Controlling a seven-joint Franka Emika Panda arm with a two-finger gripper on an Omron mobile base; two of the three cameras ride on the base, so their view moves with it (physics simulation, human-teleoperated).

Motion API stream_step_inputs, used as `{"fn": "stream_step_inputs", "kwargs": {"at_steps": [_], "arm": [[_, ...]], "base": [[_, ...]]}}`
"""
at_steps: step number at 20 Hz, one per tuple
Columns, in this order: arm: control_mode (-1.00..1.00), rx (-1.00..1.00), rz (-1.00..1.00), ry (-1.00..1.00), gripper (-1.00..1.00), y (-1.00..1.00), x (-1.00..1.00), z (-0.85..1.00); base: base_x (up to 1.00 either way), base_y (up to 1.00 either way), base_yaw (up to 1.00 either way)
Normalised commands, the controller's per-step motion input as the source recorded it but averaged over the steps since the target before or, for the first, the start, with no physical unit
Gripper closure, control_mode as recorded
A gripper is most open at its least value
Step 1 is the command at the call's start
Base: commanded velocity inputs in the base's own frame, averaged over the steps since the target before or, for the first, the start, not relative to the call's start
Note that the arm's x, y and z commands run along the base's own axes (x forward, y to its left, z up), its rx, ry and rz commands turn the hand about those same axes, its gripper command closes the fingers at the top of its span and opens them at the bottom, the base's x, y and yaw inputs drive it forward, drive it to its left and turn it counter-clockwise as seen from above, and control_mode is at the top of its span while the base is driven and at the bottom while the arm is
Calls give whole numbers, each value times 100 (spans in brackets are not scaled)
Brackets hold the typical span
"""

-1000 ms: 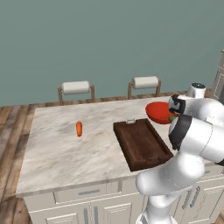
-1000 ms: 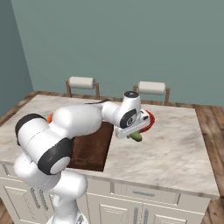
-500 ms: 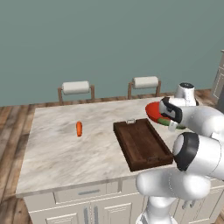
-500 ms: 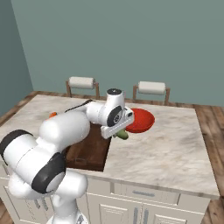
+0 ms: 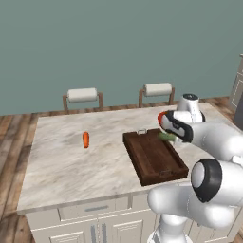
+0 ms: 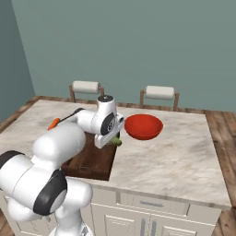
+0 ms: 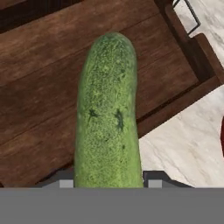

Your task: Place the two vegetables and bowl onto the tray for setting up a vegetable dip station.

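My gripper (image 6: 110,140) is shut on the green cucumber (image 7: 109,113), which hangs just above the far right corner of the dark wooden tray (image 5: 154,159). In the hand view the cucumber points along the tray floor (image 7: 39,92), close to its raised edge and metal handle (image 7: 189,16). The red-orange bowl (image 6: 143,126) stands on the counter right of the tray, apart from it. In the left base view my arm hides most of the bowl (image 5: 162,117). The orange carrot (image 5: 86,139) lies on the marble far to the left of the tray.
The marble island counter (image 6: 184,156) has open surface right of the bowl and between the carrot and the tray. Two stools (image 5: 82,95) (image 5: 157,89) stand behind its far edge. Wooden floor (image 6: 226,133) surrounds the island.
The arm has swung left from beside the bowl to over the tray's far right corner, carrying the cucumber with it. The bowl now shows whole in the right base view.
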Motion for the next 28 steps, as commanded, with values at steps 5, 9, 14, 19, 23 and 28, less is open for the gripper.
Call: {"fn": "stream_step_inputs", "kwargs": {"at_steps": [5,9,14,19,23,28], "arm": [[-100,0,21,0,100,45,11,0],[-100,-1,19,0,100,49,23,0],[-100,0,16,0,100,39,35,0],[-100,0,12,0,100,17,44,0],[-100,0,7,0,100,0,46,0],[-100,0,5,0,100,0,46,0]], "base": [[0,0,0],[0,0,0],[0,0,0],[0,0,0],[0,0,0],[0,0,0]]}}
